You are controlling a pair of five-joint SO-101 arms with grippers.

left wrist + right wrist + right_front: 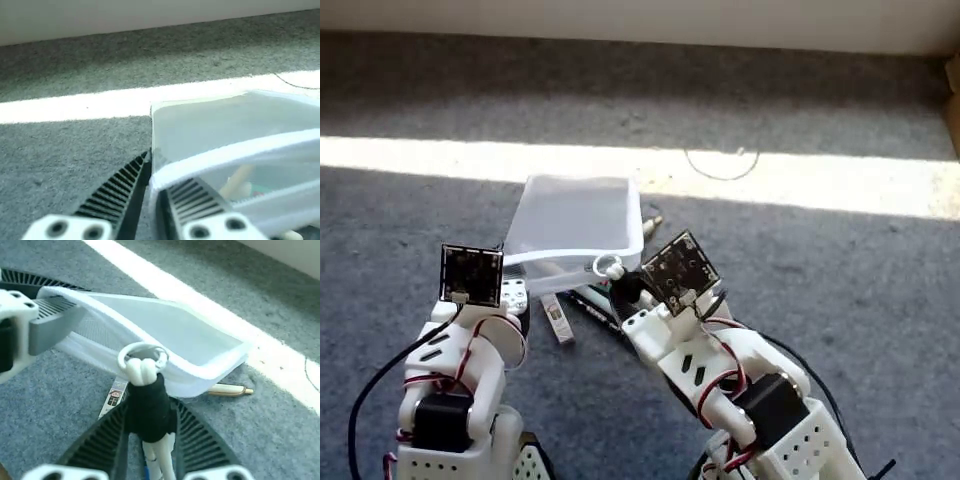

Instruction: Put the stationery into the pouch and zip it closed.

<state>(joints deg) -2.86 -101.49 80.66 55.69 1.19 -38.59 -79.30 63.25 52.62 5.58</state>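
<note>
The translucent white pouch [575, 215] has its open rim toward the arms, held up off the carpet. My left gripper [152, 172] is shut on the rim's corner [165, 172]; it also appears in the right wrist view [50, 310]. My right gripper [150, 410] is shut on a white cord in a black sleeve with a white ring at its tip [145, 390], held just in front of the pouch rim [170, 335]. A beige pen [227, 389] lies partly under the pouch. A small labelled stick [557, 320] and a black pen [592, 303] lie between the arms.
Grey carpet [820, 280] with a bright sunlit strip [820, 180] lies beyond the pouch. A thin wire loop [720, 165] rests on that strip. A pale wall base [620, 20] runs along the far side.
</note>
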